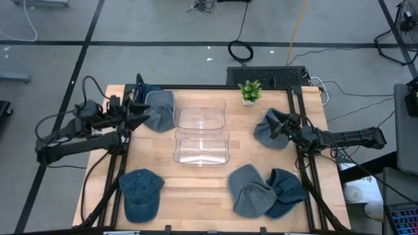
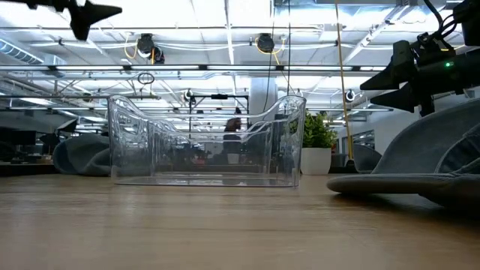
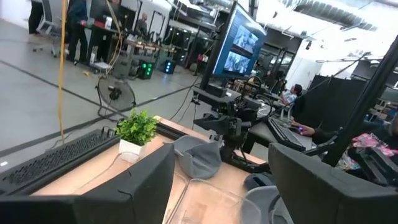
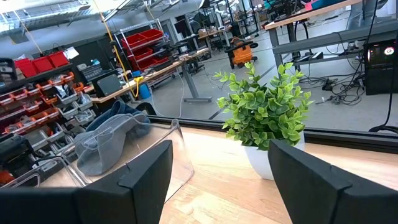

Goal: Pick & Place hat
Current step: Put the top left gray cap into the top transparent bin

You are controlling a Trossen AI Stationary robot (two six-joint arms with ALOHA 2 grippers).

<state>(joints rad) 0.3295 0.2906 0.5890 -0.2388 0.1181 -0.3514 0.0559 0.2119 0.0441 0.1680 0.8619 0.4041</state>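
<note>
Several caps lie on the wooden table [image 1: 202, 183]. A grey hat [image 1: 160, 109] lies at the far left, partly over a blue one [image 1: 149, 90]. Another grey hat [image 1: 266, 129] lies at the right. A blue hat [image 1: 140, 194] lies near left; a grey hat [image 1: 249, 190] and a blue hat [image 1: 286, 191] lie near right. My left gripper [image 1: 142, 113] hangs open, raised beside the far-left grey hat, pointing level. My right gripper [image 1: 277, 124] is open, level, above the right grey hat [image 2: 424, 161]. Nothing is between either pair of fingers [image 3: 149, 180] [image 4: 146, 174].
Two clear plastic bins [image 1: 200, 112] [image 1: 201, 147] stand in the table's middle, one behind the other. A small potted plant [image 1: 249, 91] stands at the far edge. Bare wood lies between the near hats. Black frame rails run along the table's sides.
</note>
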